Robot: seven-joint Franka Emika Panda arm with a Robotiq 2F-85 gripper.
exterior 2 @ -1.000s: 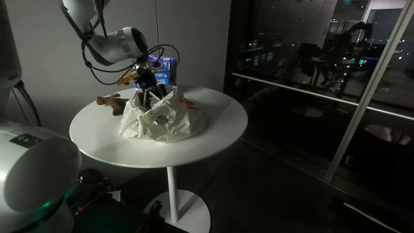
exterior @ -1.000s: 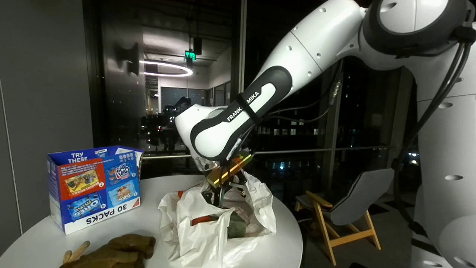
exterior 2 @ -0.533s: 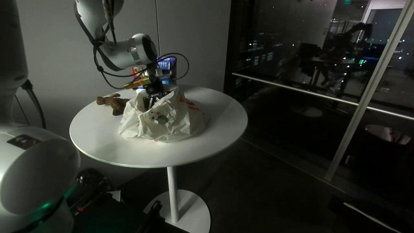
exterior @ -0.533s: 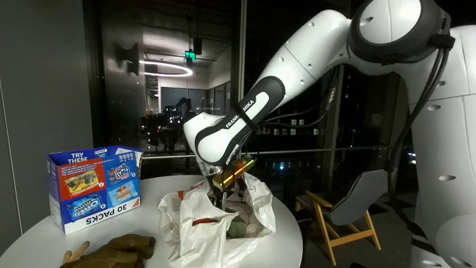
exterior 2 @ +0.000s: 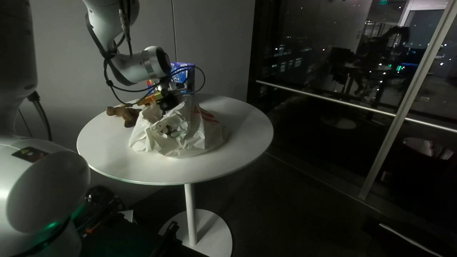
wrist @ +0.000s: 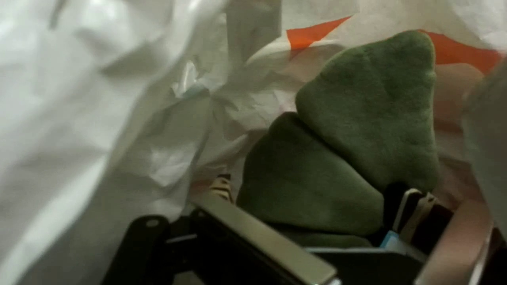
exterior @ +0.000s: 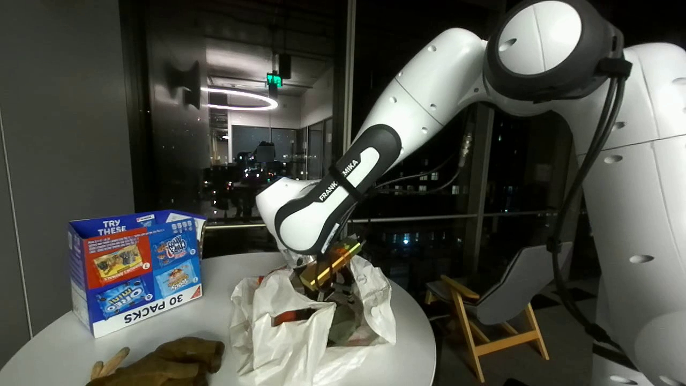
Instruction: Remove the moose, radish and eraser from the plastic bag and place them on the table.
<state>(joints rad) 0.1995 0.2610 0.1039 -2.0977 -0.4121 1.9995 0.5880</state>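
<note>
The brown plush moose (exterior: 171, 359) lies on the table beside the bag; an exterior view also shows the moose (exterior 2: 126, 113). The white plastic bag (exterior: 289, 348) stands crumpled and open; it also shows in an exterior view (exterior 2: 209, 134) and the wrist view (wrist: 99, 118). Inside are the green plush leaves of the radish (wrist: 368, 103); they show through the bag's mouth (exterior: 344, 324). The radish's body is not clearly seen. My gripper (wrist: 319, 196) is down in the bag, fingers apart, with a green leaf between them. I cannot make out the eraser.
A blue snack box (exterior: 136, 273) stands on the round white table (exterior: 418, 327), behind the moose. Loose bag walls with orange print surround the gripper. A small blue and white edge (wrist: 390, 239) shows by one finger. A grey chair (exterior: 509, 289) stands beyond the table.
My gripper has moved down, deeper into the bag, and its fingers have dropped out of sight behind the bag's rim. The bag's mouth has shifted slightly. The moose has not moved.
</note>
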